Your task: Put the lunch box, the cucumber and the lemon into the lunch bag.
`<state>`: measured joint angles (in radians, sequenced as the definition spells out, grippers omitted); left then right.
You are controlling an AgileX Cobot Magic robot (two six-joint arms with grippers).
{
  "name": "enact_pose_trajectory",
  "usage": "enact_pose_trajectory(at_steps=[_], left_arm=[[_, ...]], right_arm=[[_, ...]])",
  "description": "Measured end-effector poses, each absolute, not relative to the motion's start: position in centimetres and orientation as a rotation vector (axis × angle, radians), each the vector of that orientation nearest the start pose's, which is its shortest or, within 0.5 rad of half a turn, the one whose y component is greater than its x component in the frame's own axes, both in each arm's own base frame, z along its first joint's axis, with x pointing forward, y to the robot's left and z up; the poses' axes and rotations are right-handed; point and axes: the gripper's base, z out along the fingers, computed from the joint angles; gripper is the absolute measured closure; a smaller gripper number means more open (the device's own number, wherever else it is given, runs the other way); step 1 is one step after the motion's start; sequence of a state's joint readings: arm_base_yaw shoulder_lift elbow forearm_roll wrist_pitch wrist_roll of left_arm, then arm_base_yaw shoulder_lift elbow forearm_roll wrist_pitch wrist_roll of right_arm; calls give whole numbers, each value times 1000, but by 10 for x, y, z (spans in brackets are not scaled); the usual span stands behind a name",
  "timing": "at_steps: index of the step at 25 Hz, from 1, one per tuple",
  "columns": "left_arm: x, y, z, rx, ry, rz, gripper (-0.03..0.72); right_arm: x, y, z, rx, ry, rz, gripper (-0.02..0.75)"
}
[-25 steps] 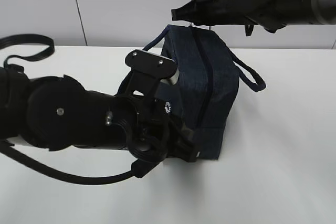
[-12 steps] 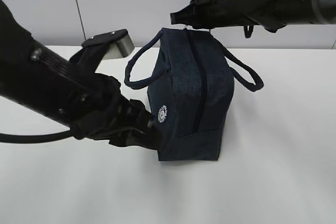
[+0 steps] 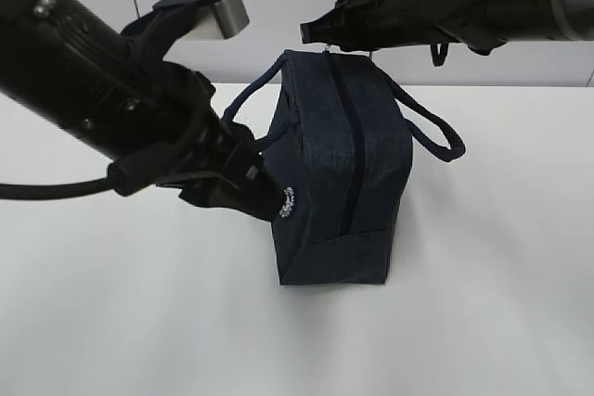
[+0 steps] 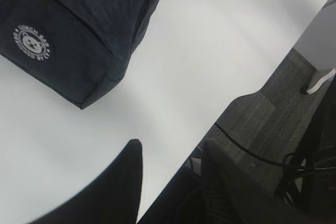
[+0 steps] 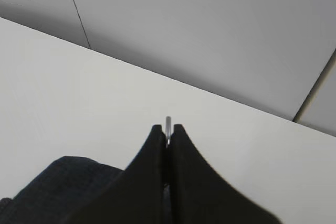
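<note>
The dark navy lunch bag stands on the white table, its black zipper running over the top and down the near end. My right gripper hovers at the bag's far top end. In the right wrist view it is shut on the silver ring pull. My left gripper is beside the bag's near left side, by the round logo. In the left wrist view it is open and empty above the table, with the bag's corner ahead. The lunch box, cucumber and lemon are out of view.
Two looped handles hang off the bag, one on the left and one on the right. The table's edge and the floor with cables show in the left wrist view. A grey wall stands behind.
My left arm has risen and drawn back to the left from the bag's lower near end, uncovering the bag. The right gripper has stayed shut at the bag's top.
</note>
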<state>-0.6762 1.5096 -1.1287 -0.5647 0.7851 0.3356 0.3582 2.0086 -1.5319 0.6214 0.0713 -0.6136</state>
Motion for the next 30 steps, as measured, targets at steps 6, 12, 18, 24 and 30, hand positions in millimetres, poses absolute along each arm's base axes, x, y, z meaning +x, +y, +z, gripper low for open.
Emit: enact_pose_trajectory(at_steps=[6, 12, 18, 24, 30], left_arm=[[232, -223, 307, 896, 2443, -762, 425], [259, -221, 319, 766, 2441, -771, 324], [299, -225, 313, 627, 2480, -793, 304], [323, -233, 285, 570, 2552, -817, 302], [339, -242, 265, 500, 2558, -834, 302]], right_arm=[[445, 171, 247, -387, 2001, 278, 738], [444, 172, 247, -394, 2011, 284, 738], [444, 172, 246, -402, 2019, 290, 738], [444, 174, 250, -412, 2021, 302, 738], [444, 174, 251, -415, 2022, 306, 738]])
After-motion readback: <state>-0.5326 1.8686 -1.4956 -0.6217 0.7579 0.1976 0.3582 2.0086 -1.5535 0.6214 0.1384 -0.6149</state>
